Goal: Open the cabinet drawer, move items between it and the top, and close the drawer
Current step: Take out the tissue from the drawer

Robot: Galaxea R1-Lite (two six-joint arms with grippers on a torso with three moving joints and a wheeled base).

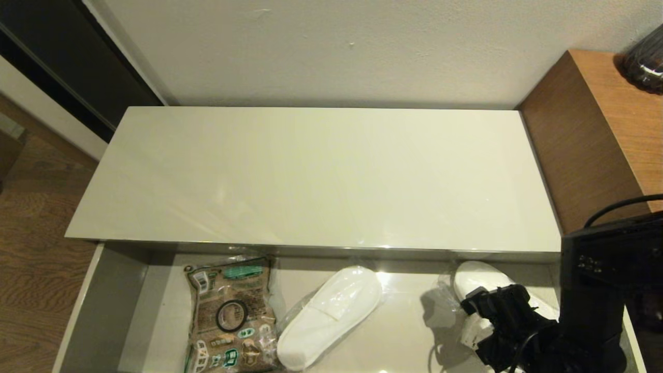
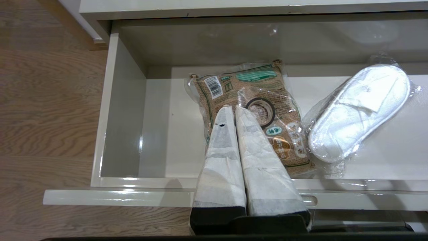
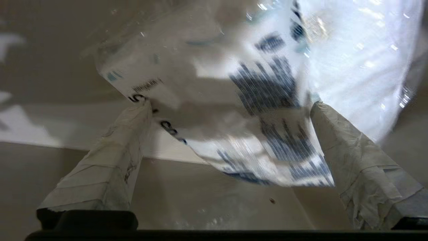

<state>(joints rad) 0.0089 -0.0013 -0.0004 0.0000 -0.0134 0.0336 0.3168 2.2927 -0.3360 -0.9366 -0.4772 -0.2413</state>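
**Drawer open, right gripper spread around a wrapped white item**

The drawer [image 1: 111,305] stands pulled out below the top [image 1: 316,176], whose glossy slab carries nothing. Inside the drawer, at the left, lies a brown printed bag [image 1: 230,313] with a black ring on it. Just beside it, in the middle, a white slipper [image 1: 331,313] in clear wrap lies at a slant. Further right, a second white wrapped item [image 1: 479,280] rests near the drawer's back, partly hidden by the right arm.

The left gripper [image 2: 230,108] hangs over the drawer's front edge above the brown bag, its taped fingers [image 2: 222,147] pressed together and holding nothing.

The right gripper [image 3: 230,107] is down in the drawer's right end, fingers [image 3: 110,157] spread wide to either side of the item's printed plastic wrap [image 3: 260,100]. Whether the fingertips touch the wrap cannot be told.
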